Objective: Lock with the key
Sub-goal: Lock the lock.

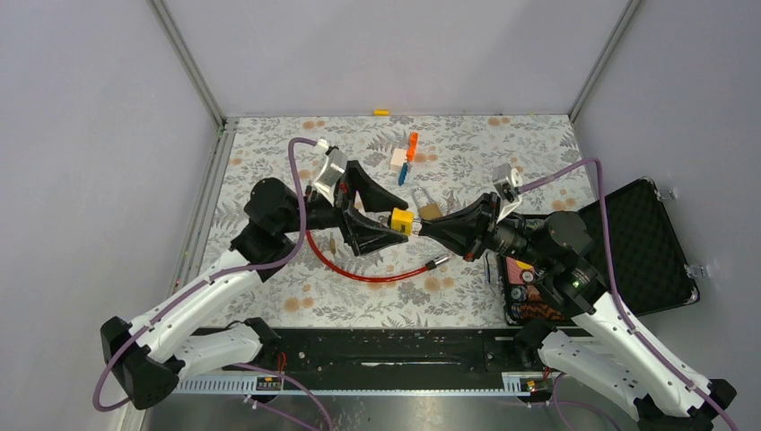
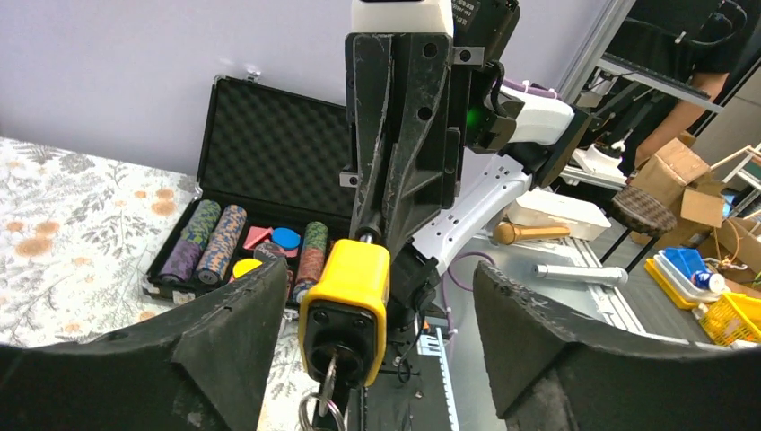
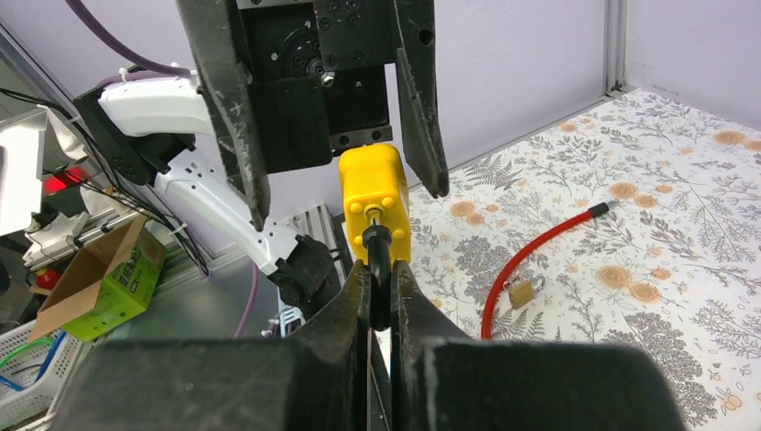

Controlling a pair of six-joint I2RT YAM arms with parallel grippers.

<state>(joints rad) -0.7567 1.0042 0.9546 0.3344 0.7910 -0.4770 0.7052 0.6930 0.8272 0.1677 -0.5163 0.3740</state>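
Observation:
The yellow lock (image 1: 401, 220) is held in the air between both arms. My right gripper (image 1: 429, 226) is shut on the black stem at the lock's back end (image 3: 380, 269), below the yellow body (image 3: 374, 202). In the left wrist view the lock's black face (image 2: 345, 346) points at the camera, with the key (image 2: 327, 377) in the keyhole and its ring hanging below. My left gripper (image 2: 379, 278) is open. Its fingers (image 2: 206, 350) stand on either side of the lock without touching it or the key.
A red cable (image 1: 359, 269) and a small brass padlock (image 1: 427, 210) lie on the flowered mat. An open black case (image 1: 637, 242) with poker chips sits at the right. Small orange, white and blue pieces (image 1: 404, 157) lie farther back.

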